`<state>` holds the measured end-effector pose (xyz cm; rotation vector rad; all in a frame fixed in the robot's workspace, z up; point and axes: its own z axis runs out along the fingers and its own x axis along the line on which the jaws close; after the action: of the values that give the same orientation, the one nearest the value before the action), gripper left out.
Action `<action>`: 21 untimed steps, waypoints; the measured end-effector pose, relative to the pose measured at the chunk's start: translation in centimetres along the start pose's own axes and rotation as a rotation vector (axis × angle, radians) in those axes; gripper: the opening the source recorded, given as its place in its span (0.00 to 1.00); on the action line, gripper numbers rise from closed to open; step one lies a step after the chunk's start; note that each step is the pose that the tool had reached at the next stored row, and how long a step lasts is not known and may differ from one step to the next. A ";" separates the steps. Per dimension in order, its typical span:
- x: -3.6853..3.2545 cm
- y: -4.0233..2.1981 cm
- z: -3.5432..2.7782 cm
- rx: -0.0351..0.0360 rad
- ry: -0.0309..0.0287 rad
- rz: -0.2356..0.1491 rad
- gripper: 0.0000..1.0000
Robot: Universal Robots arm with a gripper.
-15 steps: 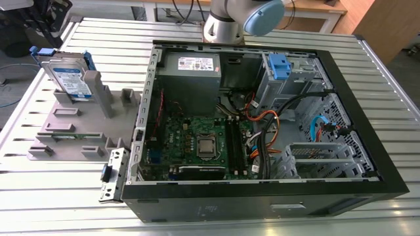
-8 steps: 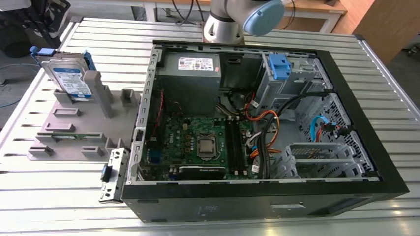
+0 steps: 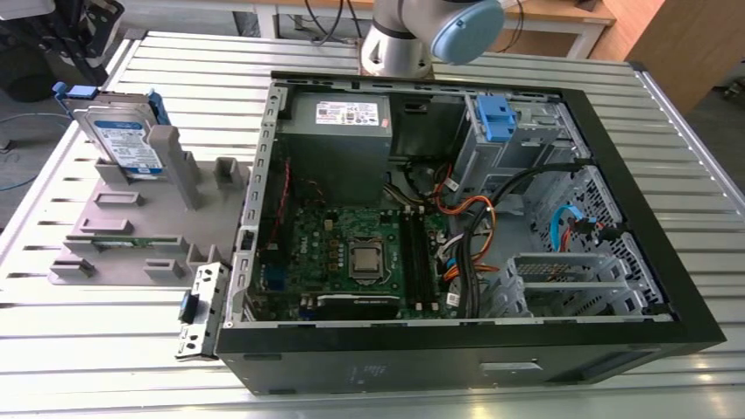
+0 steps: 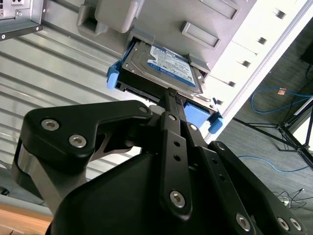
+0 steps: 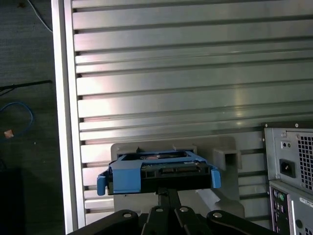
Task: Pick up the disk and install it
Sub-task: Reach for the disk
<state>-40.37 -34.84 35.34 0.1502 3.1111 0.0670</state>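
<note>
1. The ribbed metal bench [image 3: 174,61] is being used to carry everything. The open computer case [image 3: 466,358] is being borne toward the exterior view's right, and a grey holder [image 3: 128,218] toward its left.
2. The case is being kept on its side with its inside exposed. A blue latch [image 3: 495,118] is being shown at a bay in its far corner.
3. The disk [image 3: 126,140] is being held upright on edge in the holder's slot, well apart from the case. Its blue carrier frame [image 5: 127,178] is being seen wrapped around its edges in both wrist views.
4. The claw [image 4: 172,95] is being held with its fingers drawn together and nothing between them. It is being aimed at the disk's exposed narrow edge and is judged to be hanging off that edge, not gripping it.
5. The pick-up is judged to be the step in hand, and it is not yet done.
   - It is being served best if the fingers are being opened wider than the disk's thickness and centred on that edge.
   - The flat metal faces should be being pinched, not the thin blue frame ends.
   - The lift should be being drawn straight along the slot, so that nothing is being jammed.
</note>
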 end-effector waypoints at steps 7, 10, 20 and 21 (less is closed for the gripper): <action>0.00 0.00 0.02 0.0005 0.0075 0.000 0.11; -0.01 0.01 0.07 0.0004 0.0074 0.000 0.11; 0.01 0.00 0.16 0.0006 0.0129 0.001 0.11; 0.01 0.00 0.16 0.0007 0.0134 0.001 0.11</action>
<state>-40.38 -34.83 35.19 0.1515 3.1245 0.0672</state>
